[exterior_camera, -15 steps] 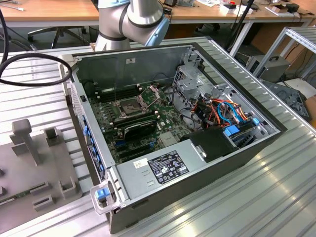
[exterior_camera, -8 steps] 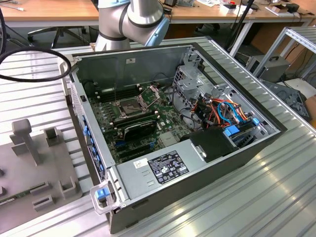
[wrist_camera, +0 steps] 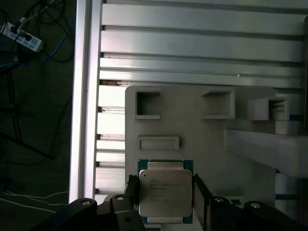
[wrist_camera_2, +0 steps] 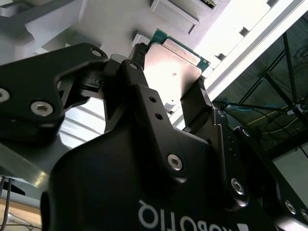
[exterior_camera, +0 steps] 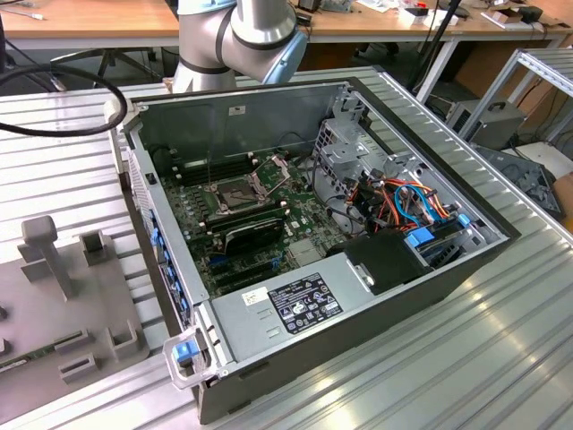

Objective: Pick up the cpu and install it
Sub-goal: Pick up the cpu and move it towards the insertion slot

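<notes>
First wrist view: gripper (wrist_camera: 166,198) clasps cpu (wrist_camera: 163,187) (green-edged).

Surface: ribbed aluminium table (exterior_camera: 501,358), slats running lengthwise.
Centre: open computer case (exterior_camera: 376,345), lying on its side, lid off.
Exterior view's left: grey fixture plate (exterior_camera: 98,300) with raised blocks.
Far corner: black cable (exterior_camera: 115,94), looped.

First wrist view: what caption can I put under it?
Fingers clamp the cpu by two sides, grey plate behind.
</notes>
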